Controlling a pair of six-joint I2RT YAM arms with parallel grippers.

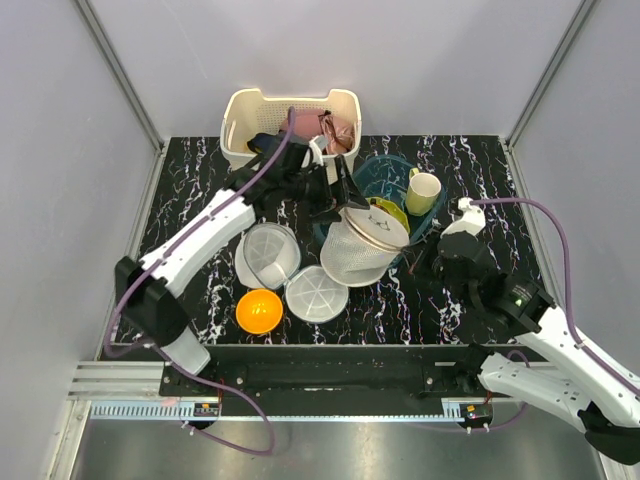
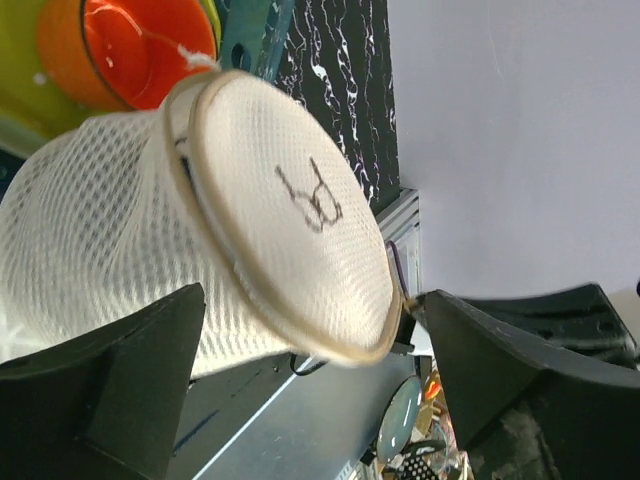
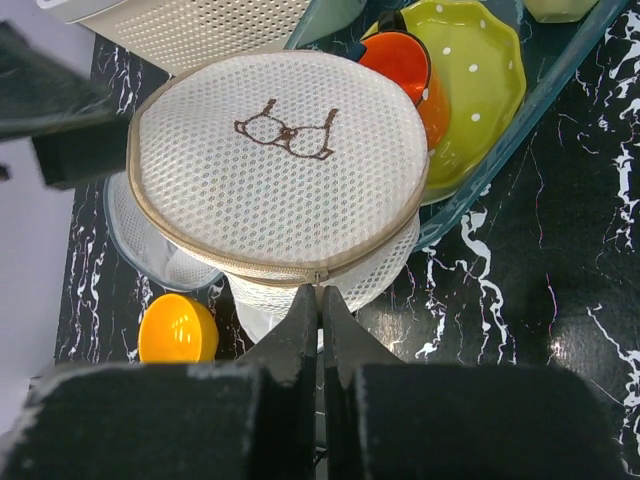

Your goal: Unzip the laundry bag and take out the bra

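Note:
The laundry bag (image 1: 360,248), a round cream mesh case with a bra logo on its lid, hangs tilted in the air from my right gripper, by the teal rack. Its zip runs around the rim (image 3: 230,262). My right gripper (image 3: 322,292) is shut, its tips pinched right at the zip pull (image 3: 320,272) on the near edge. My left gripper (image 2: 310,375) stands open at the bag's far side, one finger (image 2: 130,380) on each side of the rim (image 2: 330,345) without touching it. The bra is hidden; nothing dark shows through the mesh.
The teal rack (image 1: 432,212) holds a green dish (image 1: 390,212), an orange cup (image 3: 405,60) and a pale mug (image 1: 424,190). Two white ribbed dishes (image 1: 270,250) (image 1: 317,293) and an orange bowl (image 1: 259,310) sit front left. A cream basket (image 1: 240,120) of garments stands behind.

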